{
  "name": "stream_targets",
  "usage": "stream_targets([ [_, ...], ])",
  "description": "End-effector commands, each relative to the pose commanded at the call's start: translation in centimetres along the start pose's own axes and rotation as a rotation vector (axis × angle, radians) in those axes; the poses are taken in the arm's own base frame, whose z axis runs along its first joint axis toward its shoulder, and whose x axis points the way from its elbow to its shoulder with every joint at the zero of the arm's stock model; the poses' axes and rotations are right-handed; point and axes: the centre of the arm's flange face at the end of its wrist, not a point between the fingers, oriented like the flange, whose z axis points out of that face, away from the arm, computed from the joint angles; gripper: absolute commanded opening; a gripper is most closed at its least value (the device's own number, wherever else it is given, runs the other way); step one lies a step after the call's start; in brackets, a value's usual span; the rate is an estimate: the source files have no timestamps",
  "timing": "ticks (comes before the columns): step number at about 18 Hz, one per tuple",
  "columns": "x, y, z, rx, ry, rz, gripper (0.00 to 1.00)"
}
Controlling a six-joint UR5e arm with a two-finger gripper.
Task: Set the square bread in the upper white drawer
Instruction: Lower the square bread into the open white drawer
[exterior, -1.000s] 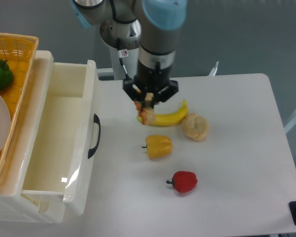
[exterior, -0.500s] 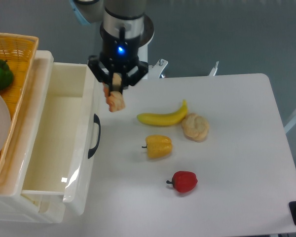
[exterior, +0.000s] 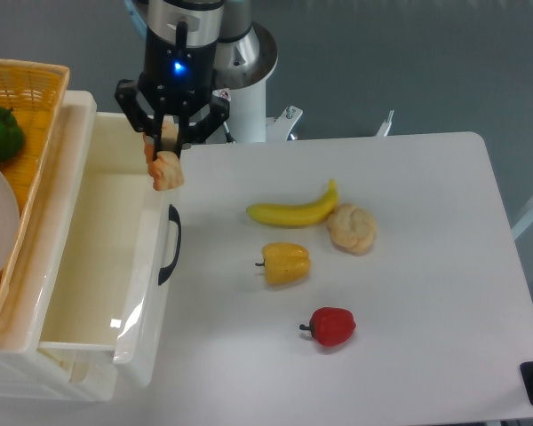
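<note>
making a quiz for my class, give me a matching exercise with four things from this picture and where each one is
Things:
1. square bread
2. yellow pepper
3. green fruit
4. round bun

Places:
A. in the woven basket
B. touching the banana's right end
C. held in the gripper above the upper white drawer's front edge
D. on the table, below the banana in the picture

Pairs: 1-C, 2-D, 3-A, 4-B

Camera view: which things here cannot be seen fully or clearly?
- square bread: its top is covered by the gripper fingers.
- Orange basket: cut off by the left edge; so are the green fruit and the white plate in it.
- upper white drawer: its front corner hides what lies below.
- Arm: upper part cut off by the top edge.
</note>
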Motion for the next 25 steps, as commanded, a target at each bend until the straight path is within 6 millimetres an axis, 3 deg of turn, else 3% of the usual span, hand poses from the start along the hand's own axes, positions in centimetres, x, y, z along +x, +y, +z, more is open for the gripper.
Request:
stream_targets([
  [10,0.1,-0.6,1.6,-0.015,0.041,0.002,0.42],
  [25,1.7,-0.5,2.8,-0.032,0.068,0.027,0.42],
])
